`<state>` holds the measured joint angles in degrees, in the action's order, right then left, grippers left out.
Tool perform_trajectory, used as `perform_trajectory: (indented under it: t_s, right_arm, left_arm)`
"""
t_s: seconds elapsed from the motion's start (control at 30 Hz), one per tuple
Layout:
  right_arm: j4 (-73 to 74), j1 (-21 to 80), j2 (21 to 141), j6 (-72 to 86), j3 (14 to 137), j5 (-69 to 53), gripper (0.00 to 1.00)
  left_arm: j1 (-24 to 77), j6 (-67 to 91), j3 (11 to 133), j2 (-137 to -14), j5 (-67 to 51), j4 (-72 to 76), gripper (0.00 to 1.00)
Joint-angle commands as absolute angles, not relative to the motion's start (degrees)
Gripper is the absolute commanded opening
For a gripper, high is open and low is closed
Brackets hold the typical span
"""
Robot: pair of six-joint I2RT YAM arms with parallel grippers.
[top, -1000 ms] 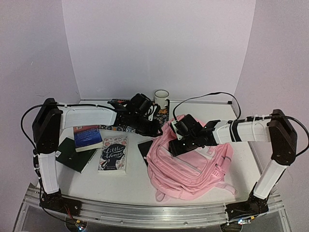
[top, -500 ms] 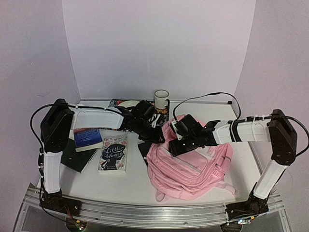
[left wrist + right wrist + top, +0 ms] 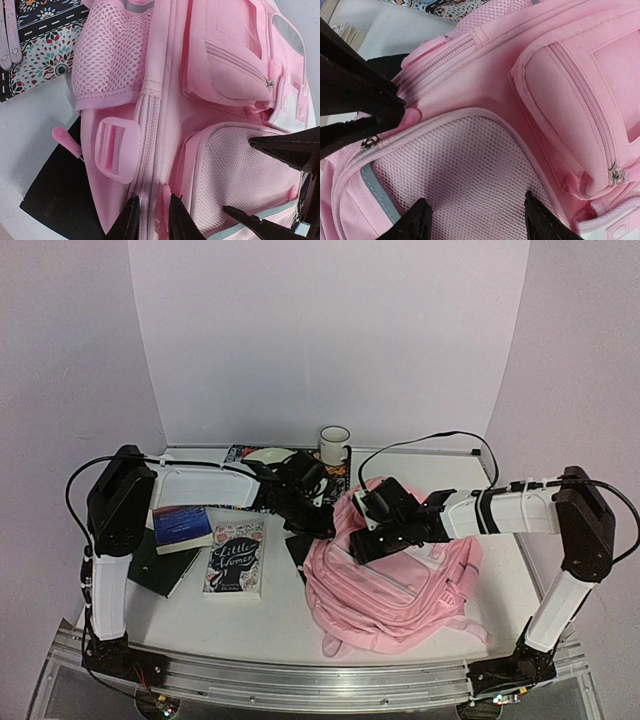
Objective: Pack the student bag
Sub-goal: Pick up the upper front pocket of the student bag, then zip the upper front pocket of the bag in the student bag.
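Top external: arm point(image 3: 200, 483) stretched rightward, left gripper point(image 3: 322, 525) maybe touching student bag point(image 3: 400, 580).

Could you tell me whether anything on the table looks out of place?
Only one thing: a flat black item lies partly under the student bag, on its side nearest the Little Women book, pinned rather than free.
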<state>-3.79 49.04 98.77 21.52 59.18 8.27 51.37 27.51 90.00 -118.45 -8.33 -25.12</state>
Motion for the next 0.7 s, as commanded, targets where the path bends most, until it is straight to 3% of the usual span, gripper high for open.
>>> perform_trajectory:
  t_s: [0.0,0.33,0.57,0.67]
  right_arm:
    - [-2.42,48.82,100.10,22.18,58.86,8.95,0.64]
    - [-2.48,48.85,101.53,22.22,60.62,8.40,0.64]
    - [-2.50,48.80,103.58,22.42,62.01,11.16,0.64]
    - [-2.46,48.75,104.92,22.78,63.08,12.70,0.65]
  left_arm:
    - [51.54,27.27,90.86,-118.11,-8.41,-28.73,0.21]
    - [52.78,27.60,92.96,-119.97,-11.74,-28.74,0.19]
    - [52.77,28.21,90.99,-118.51,-10.62,-28.71,0.02]
    - [52.73,28.43,89.85,-116.67,-10.09,-28.75,0.00]
